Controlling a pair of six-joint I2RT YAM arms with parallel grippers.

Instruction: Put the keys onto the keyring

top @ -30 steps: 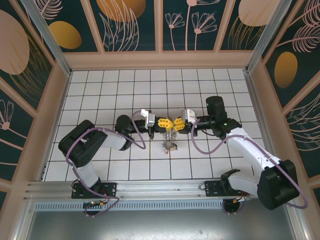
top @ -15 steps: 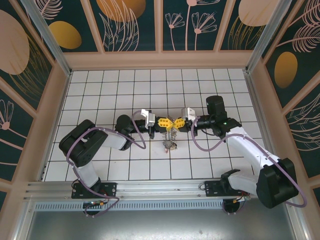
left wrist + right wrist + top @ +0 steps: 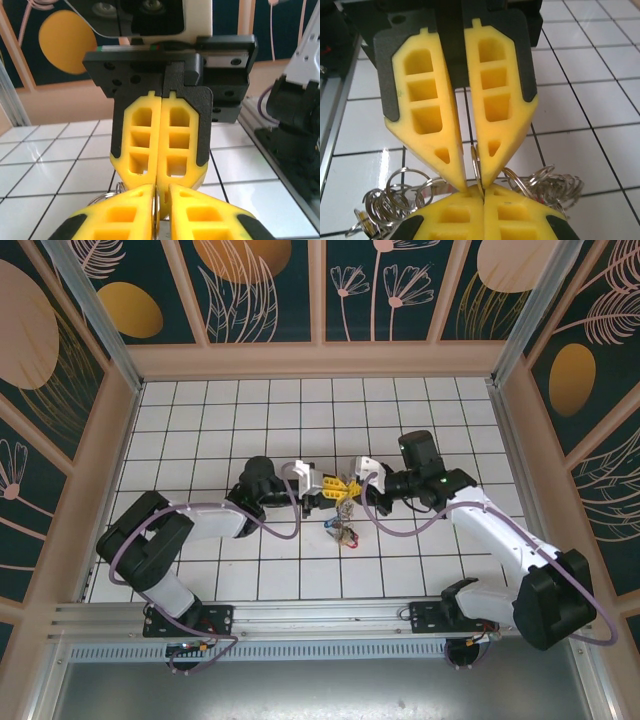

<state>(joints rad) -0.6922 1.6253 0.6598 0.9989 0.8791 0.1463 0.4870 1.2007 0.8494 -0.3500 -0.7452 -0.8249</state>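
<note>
Fingers [image 3: 455, 217] of the right gripper [image 3: 483, 194] clamped the keyring [image 3: 475, 162]; the left gripper [image 3: 161, 192] stood slightly parted around it, likely needing a square regrip.

- I'm working in a robot lab cell: left arm [image 3: 190, 523] and right arm [image 3: 500, 532] bolted to an aluminium rail [image 3: 320, 612].
- White gridded floor [image 3: 200, 420], boxed in by printed backdrop panels [image 3: 265, 295].

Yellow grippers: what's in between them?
A thin metal ring, edge-on where the left gripper and right gripper face tip to tip; the right wrist view shows it.
</note>
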